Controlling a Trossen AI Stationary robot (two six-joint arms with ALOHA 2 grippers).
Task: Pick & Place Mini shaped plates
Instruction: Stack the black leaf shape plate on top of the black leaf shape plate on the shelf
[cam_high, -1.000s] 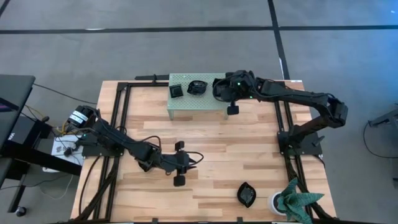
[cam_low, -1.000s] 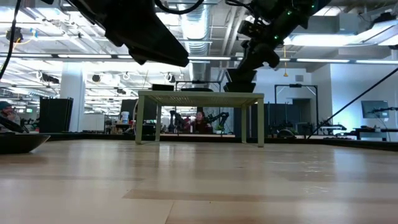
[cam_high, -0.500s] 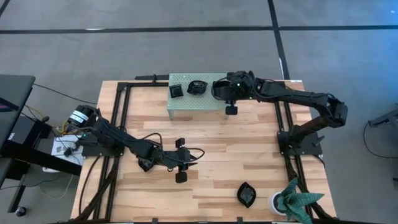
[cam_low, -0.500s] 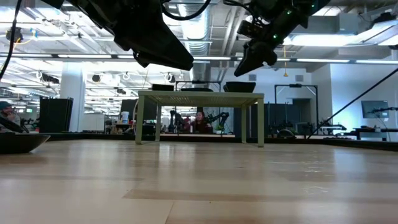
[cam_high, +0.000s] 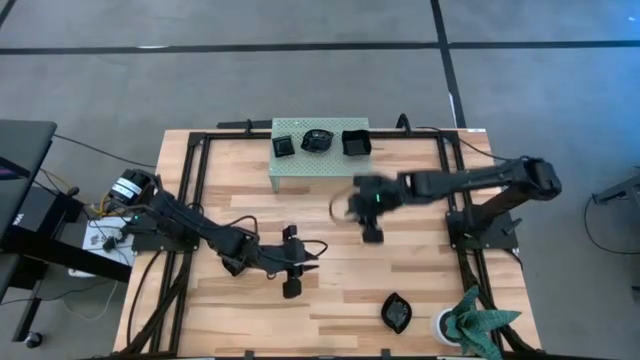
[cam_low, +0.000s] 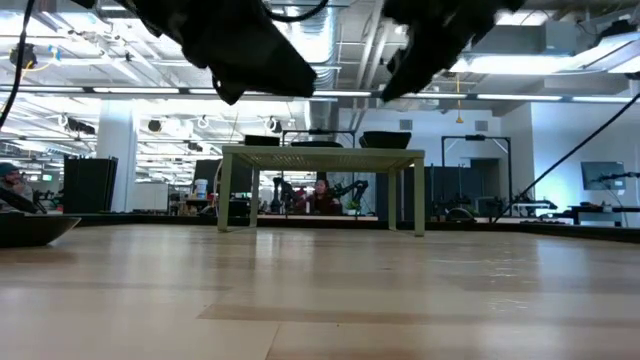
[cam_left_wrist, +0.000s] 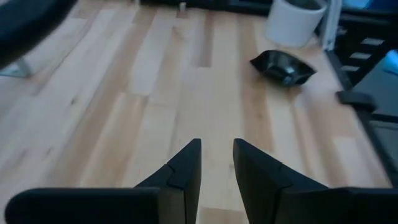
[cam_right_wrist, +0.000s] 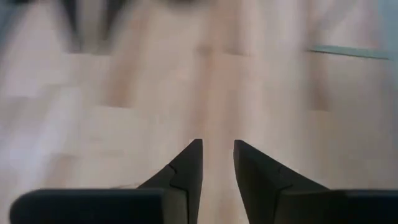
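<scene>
Now your right gripper (cam_high: 368, 222) hangs over the bare wood at mid-table, fingers (cam_right_wrist: 186, 165) a little apart and holding nothing. Your left gripper (cam_high: 290, 260) waits nearer the front, likewise parted and empty. Three black plates (cam_high: 355, 142) sit on the green stand (cam_high: 315, 170); a fourth plate (cam_high: 396, 312) lies beside the white pot (cam_high: 443, 324).

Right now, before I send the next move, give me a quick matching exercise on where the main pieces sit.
Things:
1. square plate
2. wavy-edged plate
3. left gripper
4. right gripper

Places:
A. table's near edge, beside the white pot
B. over bare wood just off the green stand
C. on the stand's right end
D. over the table's left-centre

Pairs: 1-C, 2-A, 3-D, 4-B
</scene>
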